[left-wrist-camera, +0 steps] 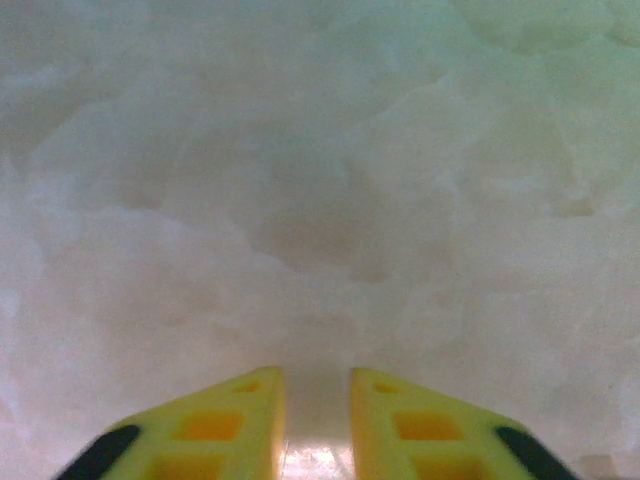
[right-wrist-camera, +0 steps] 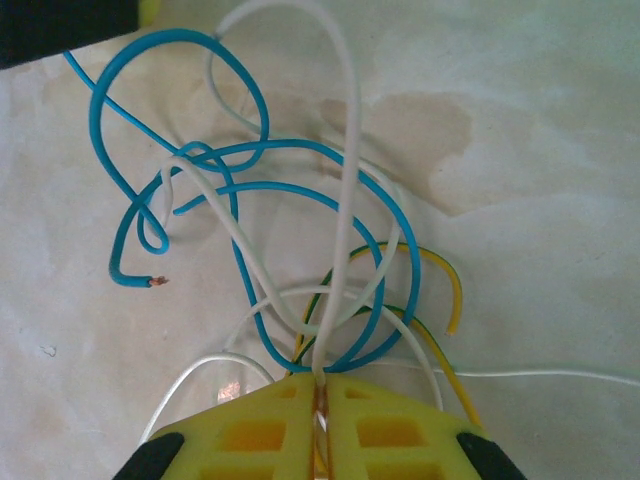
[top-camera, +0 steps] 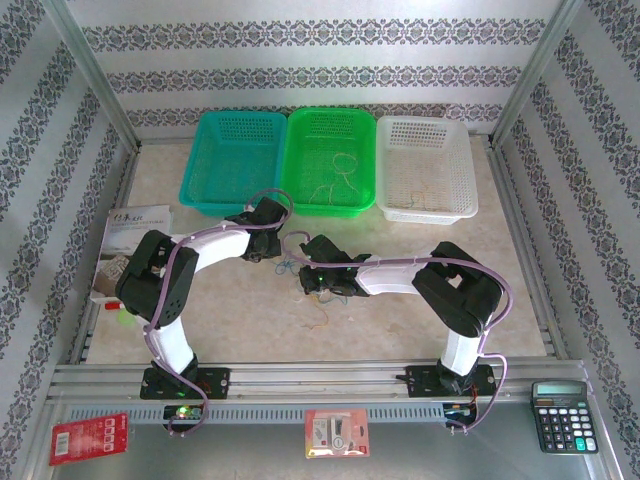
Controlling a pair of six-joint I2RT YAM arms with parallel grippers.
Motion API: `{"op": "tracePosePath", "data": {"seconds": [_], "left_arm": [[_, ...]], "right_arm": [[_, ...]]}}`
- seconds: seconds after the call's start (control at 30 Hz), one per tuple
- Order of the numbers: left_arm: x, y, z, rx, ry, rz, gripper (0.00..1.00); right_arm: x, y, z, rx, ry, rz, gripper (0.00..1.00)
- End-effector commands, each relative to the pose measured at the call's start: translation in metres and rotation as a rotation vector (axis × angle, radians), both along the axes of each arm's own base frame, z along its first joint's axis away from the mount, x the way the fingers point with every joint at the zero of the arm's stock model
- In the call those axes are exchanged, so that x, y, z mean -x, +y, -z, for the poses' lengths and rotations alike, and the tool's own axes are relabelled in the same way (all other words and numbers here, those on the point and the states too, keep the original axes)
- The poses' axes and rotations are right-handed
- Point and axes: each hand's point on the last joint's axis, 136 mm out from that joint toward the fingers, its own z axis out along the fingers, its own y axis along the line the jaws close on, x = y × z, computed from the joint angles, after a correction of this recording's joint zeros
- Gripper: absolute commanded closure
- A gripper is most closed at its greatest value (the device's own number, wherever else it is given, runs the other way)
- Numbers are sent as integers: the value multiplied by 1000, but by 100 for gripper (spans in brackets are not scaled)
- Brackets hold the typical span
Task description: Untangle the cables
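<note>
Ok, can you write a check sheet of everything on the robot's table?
Surface: pale marbled table.
Job's things: tangled wires, blue, white and yellow, on the table; loose wires in the green basket.
Clutter: booklet, calculator, red packet, small packet, teal basket, white basket.
Grippers: left gripper slightly open, nothing between; right gripper shut on a white wire.
Cables: purple cords along both arms.
Surroundings: patterned walls, metal frame.

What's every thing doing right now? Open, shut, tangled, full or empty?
cables, tangled in a knot.
right gripper, shut on the cables.
left gripper, slightly open, holding nothing.
green basket, has a few thin wires inside.
teal basket, empty.
white basket, has a few thin wires inside.
</note>
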Motion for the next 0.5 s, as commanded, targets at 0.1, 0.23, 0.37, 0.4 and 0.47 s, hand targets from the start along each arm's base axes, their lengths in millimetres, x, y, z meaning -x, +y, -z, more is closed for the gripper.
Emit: {"op": "tracePosePath", "data": {"seconds": [0.1,0.23,0.37,0.4,0.47], "left_arm": [[1,4,-8,-50,-12,18,100],[-1,8,-36,-57,-78,26,100],[-2,8,-85,-5,-192,33,100],[-2,7,-98,15,-221,35,100],[0,4,-124,61,-280,40,100]], "right_arm": [[8,-1,1,-4,16,-2,89],[8,-2,1,-12,21,3,89],[8,-5,-2,-28,22,16,89],[8,-6,-4,-33,21,19,89],[8,-8,-4,-37,21,25,89]]}}
